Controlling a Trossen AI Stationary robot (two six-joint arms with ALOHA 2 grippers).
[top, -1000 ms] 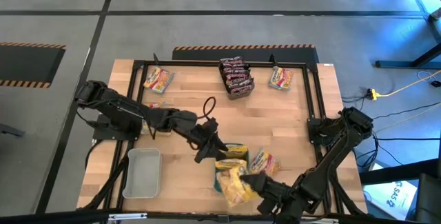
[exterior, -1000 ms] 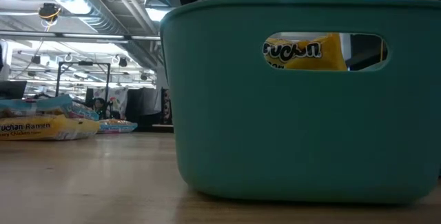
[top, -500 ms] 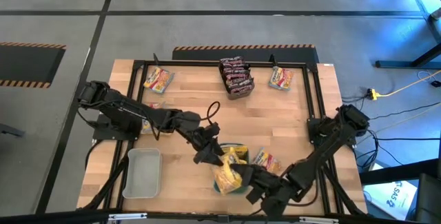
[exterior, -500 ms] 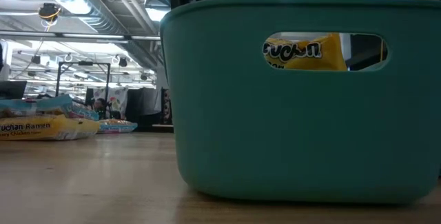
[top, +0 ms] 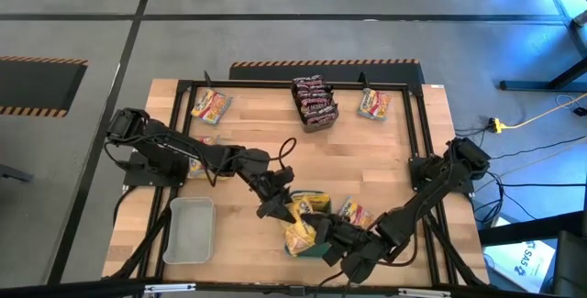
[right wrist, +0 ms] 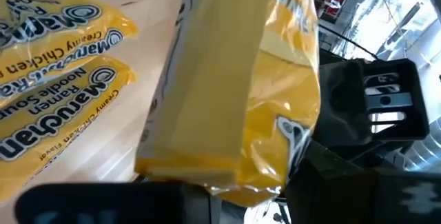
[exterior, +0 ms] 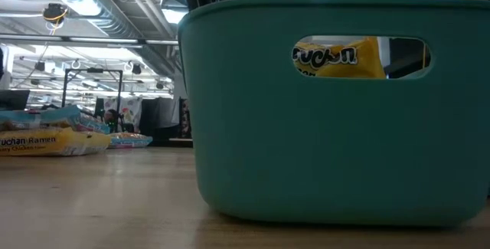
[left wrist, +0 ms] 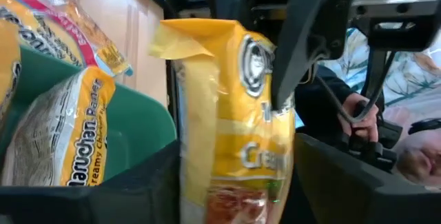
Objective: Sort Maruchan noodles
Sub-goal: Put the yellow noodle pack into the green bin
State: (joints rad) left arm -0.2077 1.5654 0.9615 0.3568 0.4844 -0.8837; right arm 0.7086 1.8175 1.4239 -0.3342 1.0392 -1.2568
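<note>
Here the right end effector [top: 323, 235] grips a yellow noodle packet [right wrist: 241, 86] over the teal tray [exterior: 329, 111], the open left end effector [top: 292, 208] just beside it.

Landmark, the teal bin [top: 312, 229], is sitting at the table's [top: 385, 165] near edge with noodle packets [top: 301, 232] piling inside it. One packet [top: 353, 214] is lying just right of it, the grey tray [top: 189, 229] well left, and the dark packets' stack [top: 314, 102] far behind.

A teal tray [exterior: 306, 126] and grey tray [top: 190, 230] sit on the table [top: 385, 151].
</note>
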